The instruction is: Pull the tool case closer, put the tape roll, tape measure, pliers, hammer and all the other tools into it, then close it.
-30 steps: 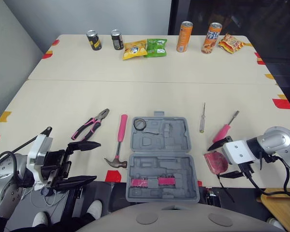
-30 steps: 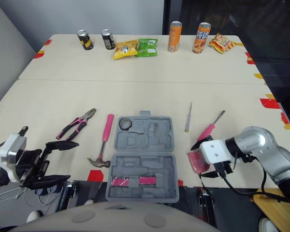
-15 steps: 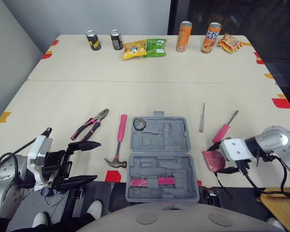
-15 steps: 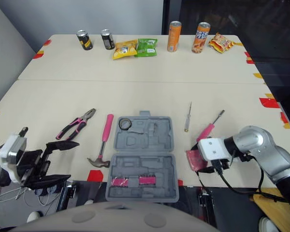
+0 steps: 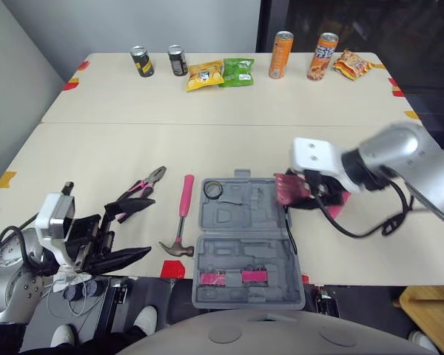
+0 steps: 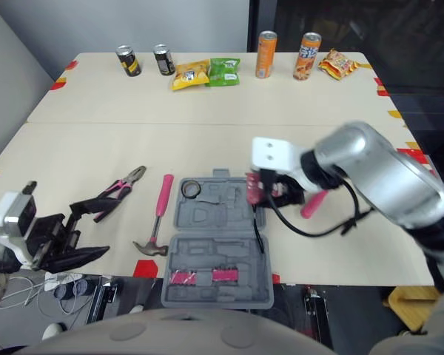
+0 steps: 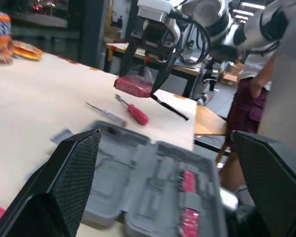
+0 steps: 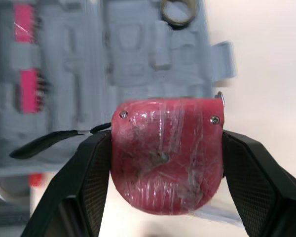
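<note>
The right end effector [image 6: 260, 191] is clamped on the red tape measure [image 8: 166, 153], one black finger on each side of it. It holds the tape measure off the tabletop [image 5: 207, 140], over the right edge of the far half of the open grey tool case [image 5: 248, 244]. The tape roll [image 5: 214, 190] sits in the far left corner of the case, and two pink bit holders [image 5: 233, 277] lie in the near half. The pink-handled hammer [image 5: 183, 214] lies just left of the case, with the pink pliers [image 5: 137, 194] further left. A pink-handled screwdriver [image 6: 313, 202] lies right of the case, partly behind the right arm. The left end effector [image 5: 126, 233] hangs at the near left edge of the tabletop with its fingers spread wide and empty, the upper fingertip just beside the pliers handles.
</note>
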You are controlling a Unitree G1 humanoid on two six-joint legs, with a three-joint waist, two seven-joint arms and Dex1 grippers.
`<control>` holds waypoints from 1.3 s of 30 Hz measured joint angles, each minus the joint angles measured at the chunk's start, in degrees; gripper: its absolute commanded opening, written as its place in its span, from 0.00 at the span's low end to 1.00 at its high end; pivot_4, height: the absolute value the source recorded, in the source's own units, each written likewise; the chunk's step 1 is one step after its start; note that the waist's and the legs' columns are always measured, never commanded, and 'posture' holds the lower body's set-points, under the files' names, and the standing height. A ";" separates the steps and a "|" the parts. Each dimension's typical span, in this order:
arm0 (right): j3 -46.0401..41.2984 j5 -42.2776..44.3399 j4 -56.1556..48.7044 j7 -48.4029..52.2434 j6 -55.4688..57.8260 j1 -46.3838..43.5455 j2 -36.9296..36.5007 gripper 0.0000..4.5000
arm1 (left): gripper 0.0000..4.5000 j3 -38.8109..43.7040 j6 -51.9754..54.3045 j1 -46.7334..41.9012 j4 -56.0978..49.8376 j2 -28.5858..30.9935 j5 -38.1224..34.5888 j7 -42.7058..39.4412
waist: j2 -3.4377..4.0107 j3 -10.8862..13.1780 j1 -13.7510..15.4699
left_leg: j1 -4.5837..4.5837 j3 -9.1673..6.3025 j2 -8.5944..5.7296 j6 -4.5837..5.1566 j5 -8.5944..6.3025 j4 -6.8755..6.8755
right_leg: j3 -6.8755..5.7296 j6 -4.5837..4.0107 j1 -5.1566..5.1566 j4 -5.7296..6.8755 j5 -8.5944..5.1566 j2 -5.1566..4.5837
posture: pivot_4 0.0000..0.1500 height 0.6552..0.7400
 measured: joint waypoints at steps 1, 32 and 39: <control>2.71 -0.52 0.84 -0.44 1.26 -1.56 1.57 0.63 | 1.00 0.20 0.18 0.01 0.11 -0.10 0.12 0.05 | -0.02 0.01 -0.03 | -0.04 0.01 0.00 -0.03 0.00 0.00 | 0.02 0.00 -0.08 0.02 0.00 0.01 | 1.00 1.00; 25.70 -11.94 25.80 -4.93 -2.67 -6.31 17.01 0.63 | 1.00 3.41 2.49 1.91 -0.63 -2.06 2.59 1.08 | -0.14 0.10 0.26 | -0.02 0.36 0.05 -0.54 -0.04 0.07 | 0.78 -0.03 -0.48 0.41 -0.01 0.24 | 1.00 1.00; 25.46 -13.57 27.57 -4.77 -4.28 -5.79 18.66 0.63 | 1.00 3.55 2.47 2.56 -0.63 -2.43 2.97 0.91 | -0.25 0.04 0.10 | 0.03 0.38 0.06 -0.56 -0.05 0.07 | 0.81 -0.03 -0.47 0.47 -0.01 0.27 | 1.00 1.00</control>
